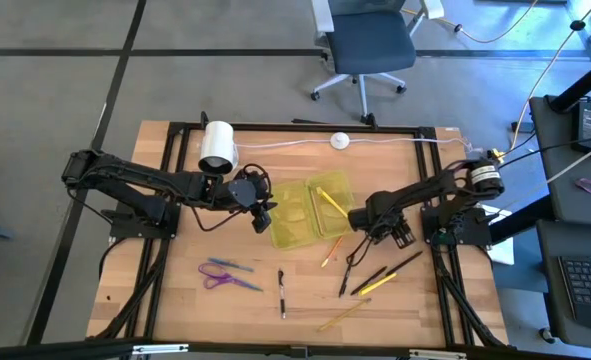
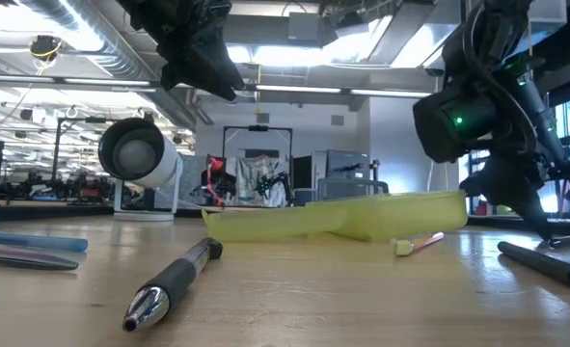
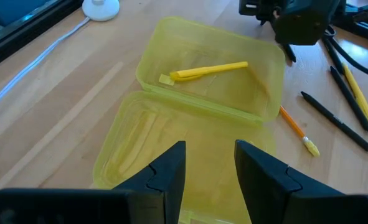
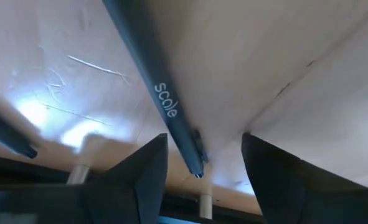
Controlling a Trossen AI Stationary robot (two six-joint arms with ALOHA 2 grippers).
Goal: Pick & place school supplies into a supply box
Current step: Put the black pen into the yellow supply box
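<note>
The yellow-green supply box (image 1: 293,222) lies open at mid-table with a yellow pen (image 3: 208,70) flat in its right half. My left gripper (image 3: 210,165) hovers open over the box's left half, with nothing between its fingers. My right gripper (image 4: 202,174) is open and points steeply down just right of the box. Its fingers stand on either side of the end of a black pen (image 4: 165,99) that lies on the table. An orange pencil (image 1: 330,250) lies beside the box. More pens and pencils (image 1: 380,278), a black pen (image 1: 281,292) and purple-blue scissors (image 1: 225,277) lie nearer the front edge. My right gripper comes from above with one finger (image 4: 143,174) close beside the black pen's tip end (image 4: 193,158) and the other finger clearly apart from it. I cannot tell whether the near finger touches the pen. The pen lies flat on the table.
A white lamp (image 1: 217,147) stands at the back left and a white puck (image 1: 340,141) on a cable at the far edge. Bare wood lies to the left of the scissors and along the front edge. An office chair (image 1: 370,45) stands beyond the table.
</note>
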